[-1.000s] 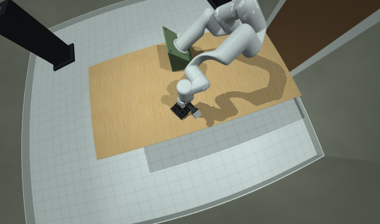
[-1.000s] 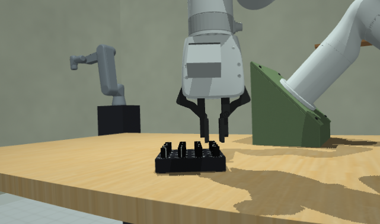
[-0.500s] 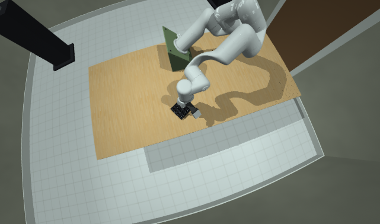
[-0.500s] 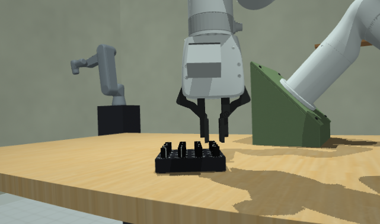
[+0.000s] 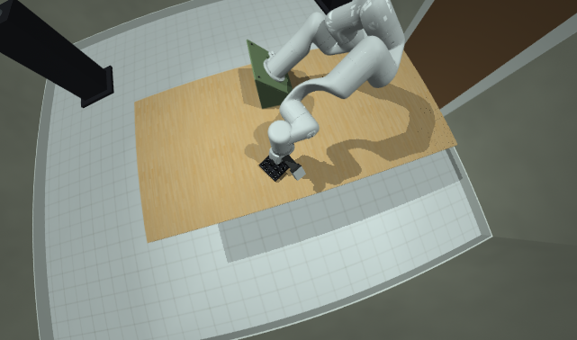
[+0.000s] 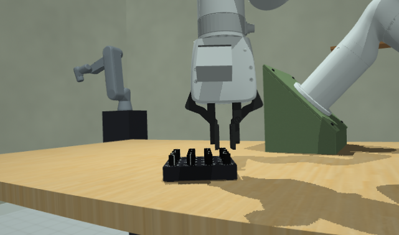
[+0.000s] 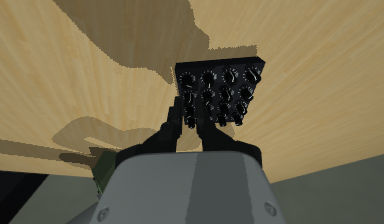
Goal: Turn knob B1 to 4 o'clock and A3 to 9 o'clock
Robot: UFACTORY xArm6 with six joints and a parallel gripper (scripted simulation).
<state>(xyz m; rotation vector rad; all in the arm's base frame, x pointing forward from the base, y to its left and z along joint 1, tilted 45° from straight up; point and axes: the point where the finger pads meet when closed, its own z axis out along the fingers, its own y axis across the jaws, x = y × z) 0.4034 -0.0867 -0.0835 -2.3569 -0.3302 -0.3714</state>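
The black knob box stands on its feet on the wooden table. It carries several rows of black knobs with white lines. My gripper hangs upright just over the box, its fingers a narrow gap apart with nothing between them. In the exterior view the fingertips sit level with the top of the rightmost rear knob. In the wrist view they flank a knob in the left column of the near rows. The printed names are too small to read.
The green wedge that carries my arm stands behind the box. A grey second arm on a black pedestal stands beyond the table's far edge. In the top view this pedestal stands at the upper left on the floor.
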